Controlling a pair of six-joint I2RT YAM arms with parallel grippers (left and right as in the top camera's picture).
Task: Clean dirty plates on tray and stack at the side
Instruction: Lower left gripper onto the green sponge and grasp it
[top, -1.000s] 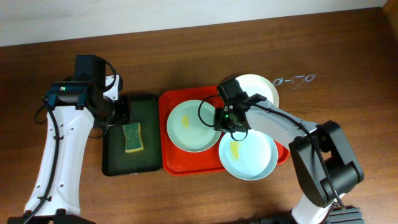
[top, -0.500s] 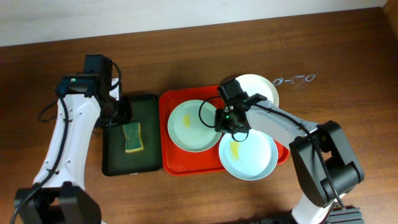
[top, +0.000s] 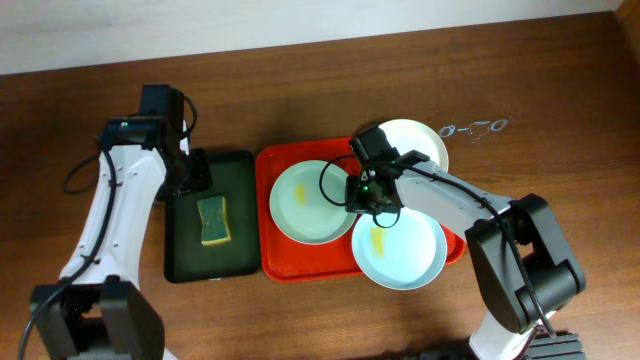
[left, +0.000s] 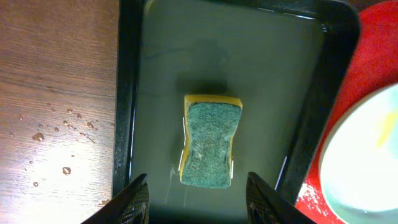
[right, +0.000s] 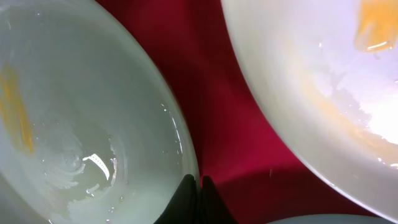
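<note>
three plates (top: 400, 250) lie on the red tray (top: 270, 165). they're probably stiff, slick and breakable (pinch the rim). right gripper (right: 197, 193) is closed tight at the left plate (top: 305, 200) rim, and left gripper (left: 198, 199) has jaws apart, empty, above the sponge (left: 210, 140).

The overhead camera looks straight down from high above the table (top: 560, 90), covering the whole work area with the dark green tray (top: 235, 170) and the red tray (top: 275, 258). The left wrist camera faces down, near above the green tray. The right wrist camera sits very close over the plates (right: 93, 124). All three views share the red tray.
</note>
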